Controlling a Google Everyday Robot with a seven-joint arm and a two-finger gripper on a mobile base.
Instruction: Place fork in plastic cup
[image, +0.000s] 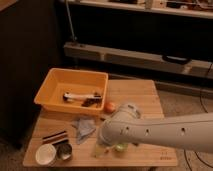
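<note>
The plastic cup (120, 148) is a small light-green tumbler near the table's front edge, and only its lower part shows under my white arm (150, 132). My gripper (107, 144) is at the arm's left end, low over the front middle of the table, just left of the cup. The arm's bulk covers it from this view. The fork does not show; it is hidden by the arm or out of view. The pale greenish piece (99, 150) just left of the cup is my gripper's finger.
An orange bin (50, 92) at the back left holds a white-and-black tool (75, 96). An orange ball (110, 106) lies beside it. A blue cloth (83, 127), dark bars (55, 137), a white cup (46, 154) and a dark tin (64, 151) are front left.
</note>
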